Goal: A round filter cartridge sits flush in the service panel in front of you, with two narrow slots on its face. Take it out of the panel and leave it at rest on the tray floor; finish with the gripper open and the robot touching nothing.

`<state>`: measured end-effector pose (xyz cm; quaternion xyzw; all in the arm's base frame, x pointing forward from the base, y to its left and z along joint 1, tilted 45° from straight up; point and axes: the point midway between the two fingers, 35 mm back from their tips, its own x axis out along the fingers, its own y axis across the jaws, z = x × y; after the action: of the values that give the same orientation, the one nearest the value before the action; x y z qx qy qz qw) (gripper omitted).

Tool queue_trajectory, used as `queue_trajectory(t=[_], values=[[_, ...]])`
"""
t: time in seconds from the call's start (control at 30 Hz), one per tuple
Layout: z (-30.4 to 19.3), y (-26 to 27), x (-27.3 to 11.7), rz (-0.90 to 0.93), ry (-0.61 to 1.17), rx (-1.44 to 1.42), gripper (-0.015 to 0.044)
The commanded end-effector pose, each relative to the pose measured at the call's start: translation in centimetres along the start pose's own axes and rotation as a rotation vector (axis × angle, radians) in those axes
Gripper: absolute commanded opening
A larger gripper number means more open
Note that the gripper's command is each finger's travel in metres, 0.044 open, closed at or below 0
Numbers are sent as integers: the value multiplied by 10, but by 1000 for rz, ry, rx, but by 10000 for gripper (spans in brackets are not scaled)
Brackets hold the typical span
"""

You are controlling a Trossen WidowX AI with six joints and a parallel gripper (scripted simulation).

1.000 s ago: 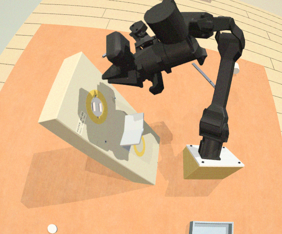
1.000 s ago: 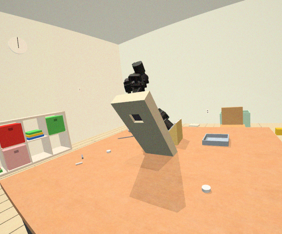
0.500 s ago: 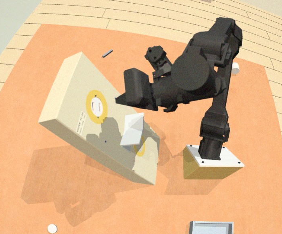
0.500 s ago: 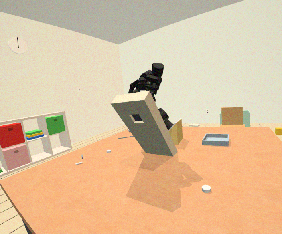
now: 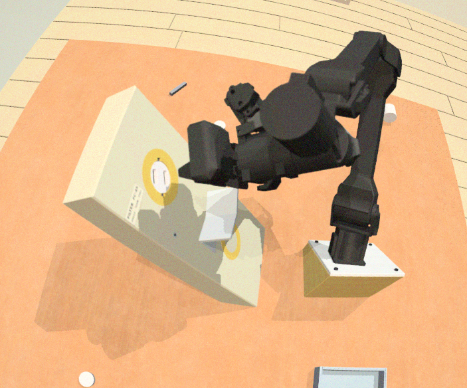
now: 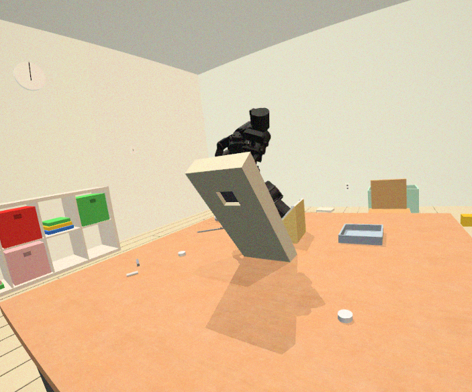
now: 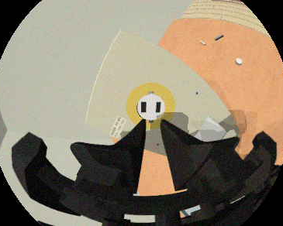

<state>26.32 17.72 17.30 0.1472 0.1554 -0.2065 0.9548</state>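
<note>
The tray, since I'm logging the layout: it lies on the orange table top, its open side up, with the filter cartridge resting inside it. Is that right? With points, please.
Not quite: the filter cartridge [image 5: 159, 177] [image 7: 151, 107] is in the service panel [image 5: 200, 234] [image 7: 107, 81], as the top and wrist views show. The tray [image 5: 316, 377] [image 6: 360, 241] does lie on the orange table top, open side up.
</note>
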Motion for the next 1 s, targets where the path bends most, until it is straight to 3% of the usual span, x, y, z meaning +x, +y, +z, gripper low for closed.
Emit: queue_trajectory(t=[0.0, 0.97], values=[[-1, 0, 7, 1, 4, -4, 88], [3, -1, 35, 8, -8, -5, 88]])
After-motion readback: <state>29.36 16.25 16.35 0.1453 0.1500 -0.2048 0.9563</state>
